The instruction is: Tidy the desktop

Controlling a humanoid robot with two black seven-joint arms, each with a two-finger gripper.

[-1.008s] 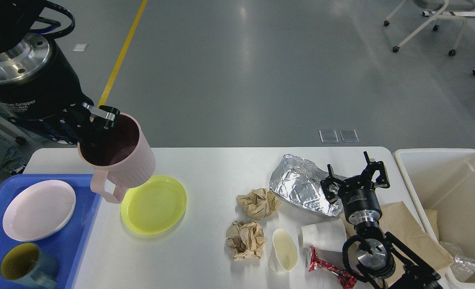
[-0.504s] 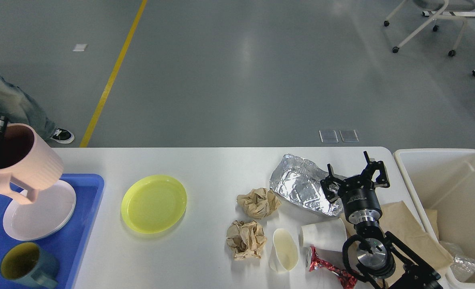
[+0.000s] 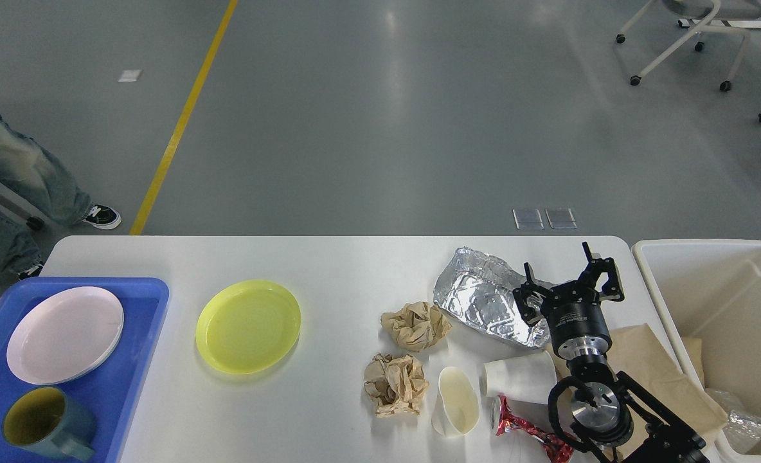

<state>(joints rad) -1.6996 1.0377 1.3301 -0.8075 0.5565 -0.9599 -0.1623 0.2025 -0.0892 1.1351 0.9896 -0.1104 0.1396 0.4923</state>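
Sorting surface [image 3: 342, 263]: dishes collecting at 9 o'clock on blue tray [image 3: 137, 360], rubbish clustering at 3 o'clock beside beige bin [image 3: 650, 270]. Right gripper [image 3: 572, 287] hovering open over foil container [image 3: 480, 299], gripping nothing. Left gripper out of view. Yellow plate [image 3: 247, 325] waiting beside tray.

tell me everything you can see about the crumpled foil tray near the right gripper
The foil tray is a shiny silver aluminium container, crushed and wrinkled out of shape, with its rim bent. It lies tilted on the white desktop near the far right edge, its hollow side facing up. The right gripper, open, overlaps its right end in this view; whether they touch cannot be told. A crumpled brown paper ball sits just left of its near corner, and a tipped white paper cup lies in front of it.
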